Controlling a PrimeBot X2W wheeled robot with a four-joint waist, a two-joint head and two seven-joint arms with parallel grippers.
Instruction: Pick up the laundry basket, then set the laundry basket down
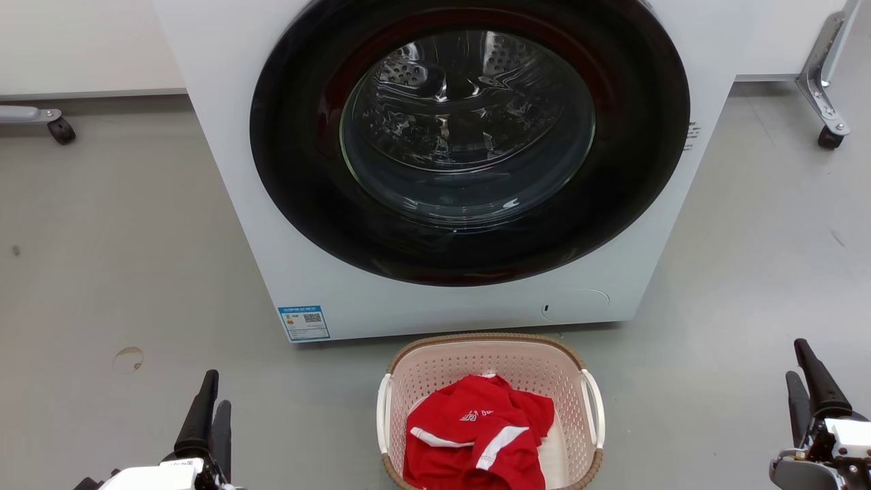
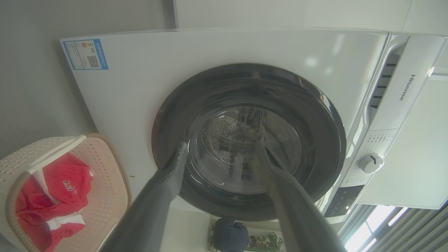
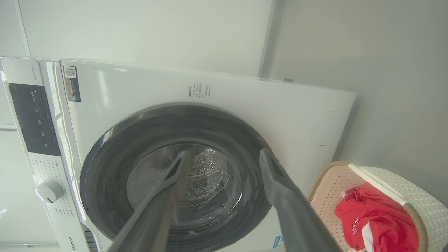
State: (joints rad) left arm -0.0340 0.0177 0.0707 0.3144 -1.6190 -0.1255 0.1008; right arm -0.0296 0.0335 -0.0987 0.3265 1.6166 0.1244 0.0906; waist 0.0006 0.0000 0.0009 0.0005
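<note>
The laundry basket [image 1: 435, 364] stands on the grey floor just in front of the washer, low in the middle of the head view. It is pale, perforated, brown-rimmed, with a white handle on each side, and holds a red garment [image 1: 476, 429]. My left gripper [image 1: 212, 389] is at the lower left, well apart from the basket, its fingers parted around nothing. Far to the basket's other side, at the lower right, my right gripper [image 1: 797, 361] is likewise parted and empty. The basket [image 2: 105, 164] sits at the lower left of the left wrist view and the basket [image 3: 329, 182] at the lower right of the right wrist view.
A white front-loading washer [image 1: 286, 224] with a shut dark round door [image 1: 469, 136] rises right behind the basket. Caster feet of frames stand at the far left [image 1: 61, 129] and far right [image 1: 830, 136]. Open grey floor lies on both sides of the basket.
</note>
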